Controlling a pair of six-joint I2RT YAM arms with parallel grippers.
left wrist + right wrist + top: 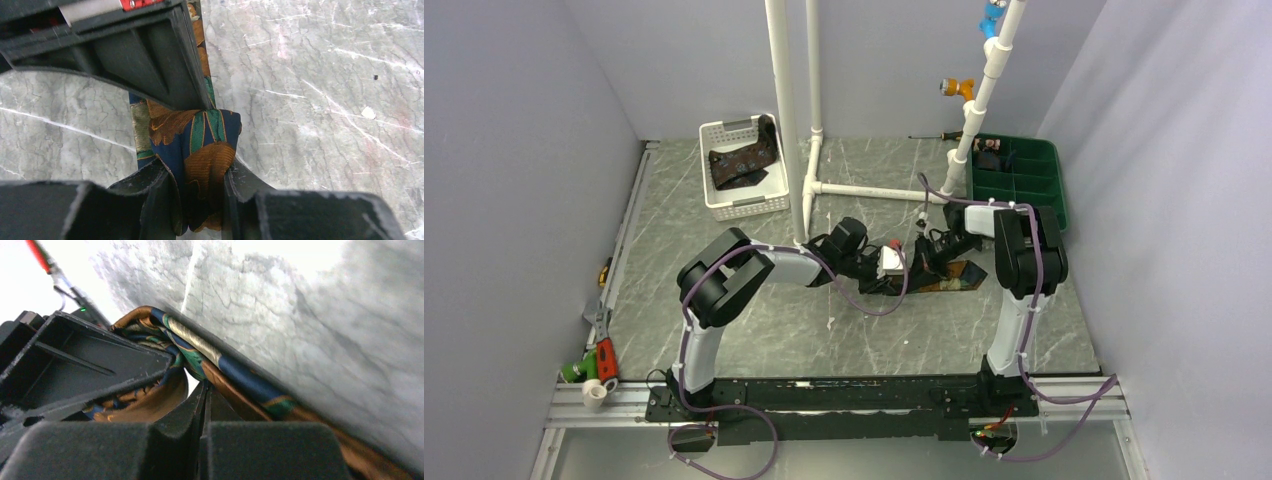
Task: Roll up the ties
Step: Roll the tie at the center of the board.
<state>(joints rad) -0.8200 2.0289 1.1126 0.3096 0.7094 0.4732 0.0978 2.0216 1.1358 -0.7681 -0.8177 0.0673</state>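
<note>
A dark blue tie (959,281) with orange and green print lies on the marble table (844,330) at the centre right. In the left wrist view its end is folded into a thick bundle (200,130). My left gripper (200,170) is shut on that bundle, one finger against each side. The right gripper (206,390) is shut with nothing between its fingertips, resting low beside the tie's band (240,377). In the top view both grippers, left (911,277) and right (923,263), meet at the tie's left end. A second dark tie (744,162) lies in a white basket (724,205).
White pipe uprights (786,120) and their base bar (864,190) stand just behind the grippers. A green divided bin (1034,185) sits at the back right. A screwdriver (929,135) lies by the back wall. Tools (602,360) lie off the table's left edge.
</note>
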